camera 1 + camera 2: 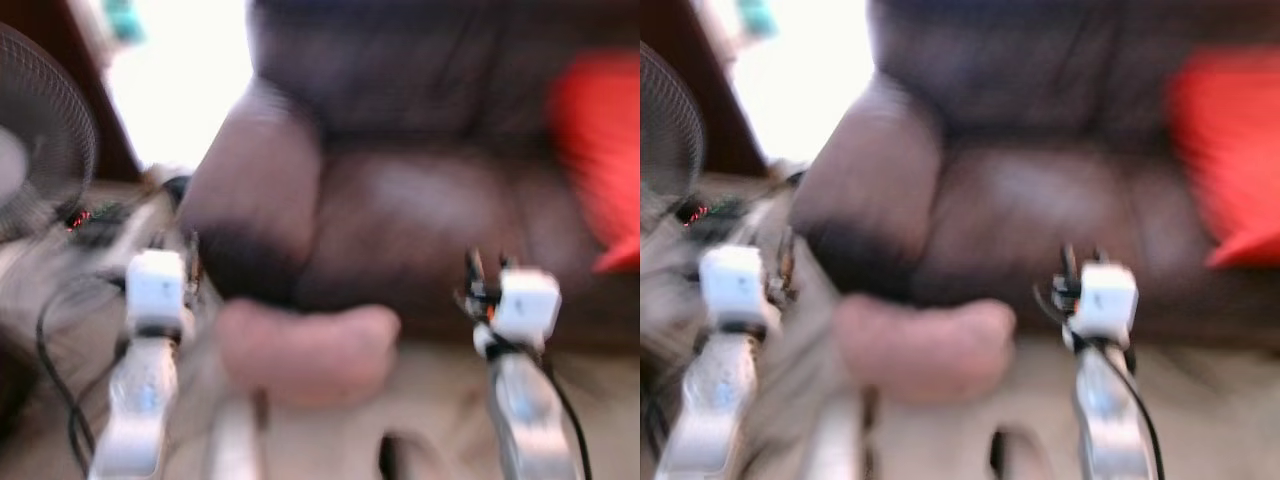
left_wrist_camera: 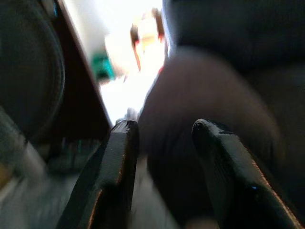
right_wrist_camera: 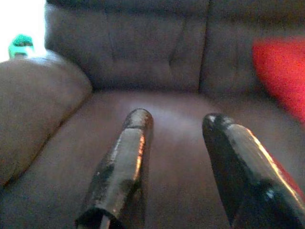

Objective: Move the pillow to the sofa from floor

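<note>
Both grippers are raised ahead of the robot and hold nothing: the left gripper (image 2: 162, 131) shows its two black fingers parted with empty space between them, aimed toward the sofa's rounded armrest (image 1: 255, 180), and the right gripper (image 3: 176, 121) is likewise spread with nothing gripped, looking out over the dark brown seat cushion (image 3: 157, 124). Between the two arms, low down, the pinkish pillow (image 1: 305, 350) lies on the floor (image 1: 440, 400) just in front of the sofa (image 1: 430, 200), not yet lifted. The head views are smeared by motion, so the pillow's edges are soft and its exact outline is hard to read. The likely trouble from here is reaching while the body is unsteady: the fingers could close on a corner only and let the soft pillow slip, or pass above it, since both grippers sit higher than it. Dark cables (image 1: 55, 370) loop beside the left arm and could snag it. A red cushion (image 1: 600, 140) occupies the sofa's right end; a standing fan (image 1: 40, 150) sits to the left beside a bright doorway (image 1: 180, 70).
</note>
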Robot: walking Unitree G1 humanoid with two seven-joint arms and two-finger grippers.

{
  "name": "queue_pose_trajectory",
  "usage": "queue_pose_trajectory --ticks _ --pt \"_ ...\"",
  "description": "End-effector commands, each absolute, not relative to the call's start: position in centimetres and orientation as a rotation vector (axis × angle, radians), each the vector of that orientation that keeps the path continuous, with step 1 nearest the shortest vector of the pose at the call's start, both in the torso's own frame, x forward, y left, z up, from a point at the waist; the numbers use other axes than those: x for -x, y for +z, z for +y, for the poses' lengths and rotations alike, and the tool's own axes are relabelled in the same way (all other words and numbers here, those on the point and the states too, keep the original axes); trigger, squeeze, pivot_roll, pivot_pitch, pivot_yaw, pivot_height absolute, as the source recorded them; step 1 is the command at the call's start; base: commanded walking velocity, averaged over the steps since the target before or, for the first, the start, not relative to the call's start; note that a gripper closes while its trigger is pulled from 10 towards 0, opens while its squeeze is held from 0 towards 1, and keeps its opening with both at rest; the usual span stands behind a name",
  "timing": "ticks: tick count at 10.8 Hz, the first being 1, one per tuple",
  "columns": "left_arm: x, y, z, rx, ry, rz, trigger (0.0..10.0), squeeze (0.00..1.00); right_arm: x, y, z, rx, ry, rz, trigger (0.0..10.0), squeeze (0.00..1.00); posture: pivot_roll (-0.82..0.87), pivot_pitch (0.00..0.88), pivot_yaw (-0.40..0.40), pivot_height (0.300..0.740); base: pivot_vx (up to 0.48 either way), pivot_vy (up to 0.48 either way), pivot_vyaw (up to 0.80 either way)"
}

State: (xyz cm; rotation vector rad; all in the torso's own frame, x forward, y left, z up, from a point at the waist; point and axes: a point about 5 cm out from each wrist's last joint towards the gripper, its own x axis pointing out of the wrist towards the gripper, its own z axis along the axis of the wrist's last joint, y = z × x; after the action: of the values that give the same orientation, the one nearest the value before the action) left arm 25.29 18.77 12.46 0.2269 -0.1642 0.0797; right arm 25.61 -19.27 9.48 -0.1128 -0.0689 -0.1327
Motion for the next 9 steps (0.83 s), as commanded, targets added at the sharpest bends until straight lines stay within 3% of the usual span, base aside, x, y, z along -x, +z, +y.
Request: queue_pose_trajectory --ticks 1,9 --pt "-25.8 14.03 18.83 -0.239 0.081 -0.226 10.0 0.0 -25.98 10.31 -19.07 0.113 -0.122 -0.1 10.0 0.0 0.06 0.086 -0.019 0.602 0.0 0.0 0.0" --pt "-26.01 13.84 18.74 -0.231 0.081 -0.212 10.0 0.0 -26.15 10.27 -18.89 0.107 -0.105 -0.087 10.0 0.0 0.06 0.086 -0.02 0.587 0.0 0.0 0.0"
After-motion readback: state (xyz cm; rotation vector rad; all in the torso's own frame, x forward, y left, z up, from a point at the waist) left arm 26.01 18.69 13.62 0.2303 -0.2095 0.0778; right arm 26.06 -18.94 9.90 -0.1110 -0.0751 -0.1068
